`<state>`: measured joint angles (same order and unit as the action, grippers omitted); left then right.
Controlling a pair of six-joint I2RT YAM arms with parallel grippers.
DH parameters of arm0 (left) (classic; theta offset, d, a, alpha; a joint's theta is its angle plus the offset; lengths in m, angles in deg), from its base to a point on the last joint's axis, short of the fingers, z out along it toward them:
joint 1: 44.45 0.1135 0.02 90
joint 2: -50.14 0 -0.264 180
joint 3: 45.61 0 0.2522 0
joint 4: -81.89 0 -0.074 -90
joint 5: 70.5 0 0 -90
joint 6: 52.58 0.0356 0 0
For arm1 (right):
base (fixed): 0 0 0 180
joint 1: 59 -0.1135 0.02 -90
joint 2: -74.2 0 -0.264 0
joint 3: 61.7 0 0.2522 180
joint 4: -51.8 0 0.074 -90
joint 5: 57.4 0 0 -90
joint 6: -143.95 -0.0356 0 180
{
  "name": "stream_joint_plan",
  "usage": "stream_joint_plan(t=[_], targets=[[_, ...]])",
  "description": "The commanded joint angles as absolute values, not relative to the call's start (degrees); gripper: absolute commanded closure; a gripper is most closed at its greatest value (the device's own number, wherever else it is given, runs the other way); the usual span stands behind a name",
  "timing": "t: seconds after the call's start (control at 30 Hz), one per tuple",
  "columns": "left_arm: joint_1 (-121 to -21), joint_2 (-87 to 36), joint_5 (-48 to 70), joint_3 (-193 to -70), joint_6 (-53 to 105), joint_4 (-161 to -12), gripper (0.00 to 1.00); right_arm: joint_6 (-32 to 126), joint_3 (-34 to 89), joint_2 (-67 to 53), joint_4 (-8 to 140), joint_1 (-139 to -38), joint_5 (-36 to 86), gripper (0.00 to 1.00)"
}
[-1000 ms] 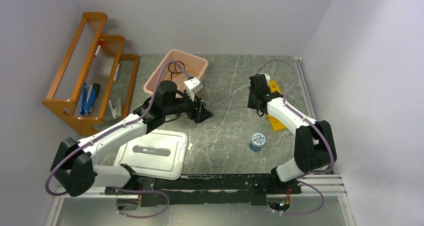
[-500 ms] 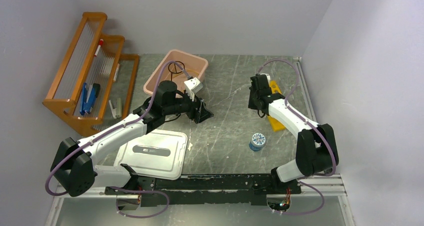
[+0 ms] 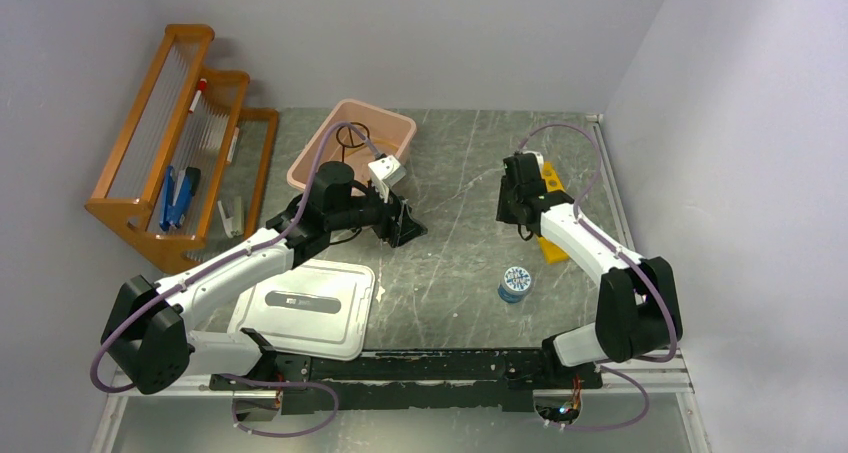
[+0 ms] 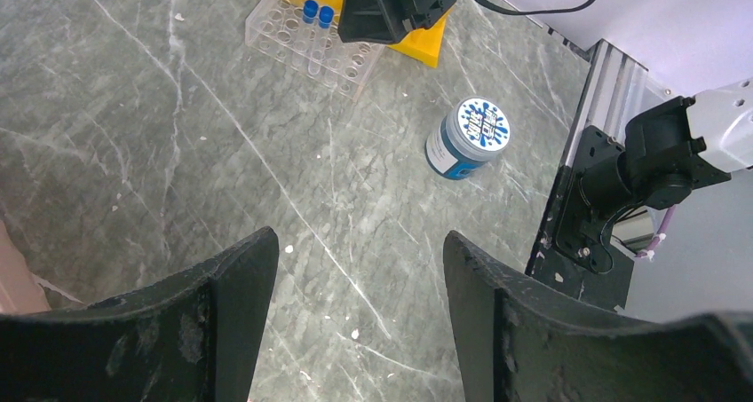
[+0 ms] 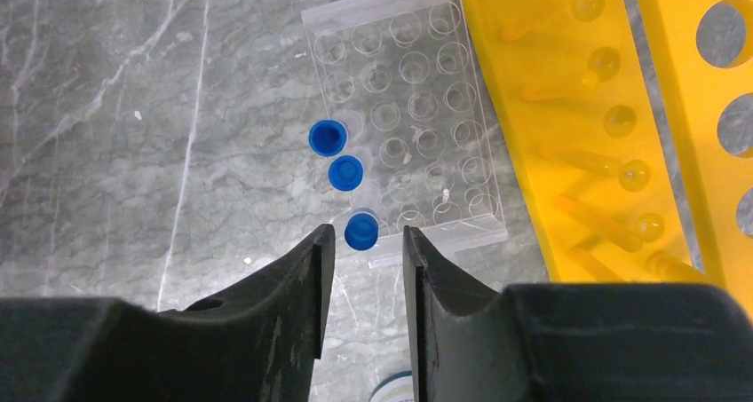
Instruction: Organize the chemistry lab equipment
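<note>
left gripper [image 4: 357, 242]: wide open, empty | right gripper [image 5: 366, 233]: narrowly parted, unclamped, tips flanking blue-capped vial [image 5: 360, 230] at edge of clear well tray [image 5: 417, 109]

The yellow tube rack [image 5: 568, 109] runs off the right wrist view's edge; overhead, the right arm [image 3: 580, 235] covers part.

Top external camera: fixed high behind the arm bases, facing 12 o'clock and downward, far enough back to cover the whole table [image 3: 450, 258].

Left wrist camera: mid-range, oblique, facing 3 o'clock.

Right wrist camera: close, near-vertical.

Both wrist views share the clear vial tray [image 5: 417, 109] and the yellow tube rack [image 5: 550, 74]. The top and left wrist views share the blue-lidded jar [image 4: 471, 138].
</note>
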<state>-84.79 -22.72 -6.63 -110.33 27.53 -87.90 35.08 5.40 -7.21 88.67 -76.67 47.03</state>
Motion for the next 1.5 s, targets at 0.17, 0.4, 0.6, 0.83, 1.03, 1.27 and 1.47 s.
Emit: stream_joint_plan(t=[0.17,0.4,0.6,0.83,1.03,1.27,1.47], targets=[[-84.92,-22.19,-4.68,-111.50,26.87,-88.00,0.27,34.13,10.23,-5.09,92.83,-76.30,45.34,0.59],[-84.83,-20.79,10.58,-115.09,24.06,-80.40,0.26,30.43,14.41,0.39,97.41,-76.60,40.23,0.53],[-84.02,-17.03,32.54,-120.46,19.43,-72.48,0.22,23.40,11.29,4.35,93.73,-85.17,37.53,0.49],[-83.38,-14.25,41.08,-129.06,21.39,-67.54,0.18,18.88,11.99,-9.25,88.69,-109.22,42.08,0.41],[-83.30,-13.92,46.13,-134.70,23.43,-63.42,0.12,19.14,22.85,-26.48,88.49,-121.02,43.81,0.39],[-83.12,-12.53,46.75,-134.49,24.81,-63.80,0.08,20.16,29.83,-35.56,86.99,-124.20,45.23,0.39],[-82.69,-12.52,45.01,-133.03,23.66,-63.52,0.08,21.99,31.46,-39.96,87.92,-124.20,49.15,0.54]])
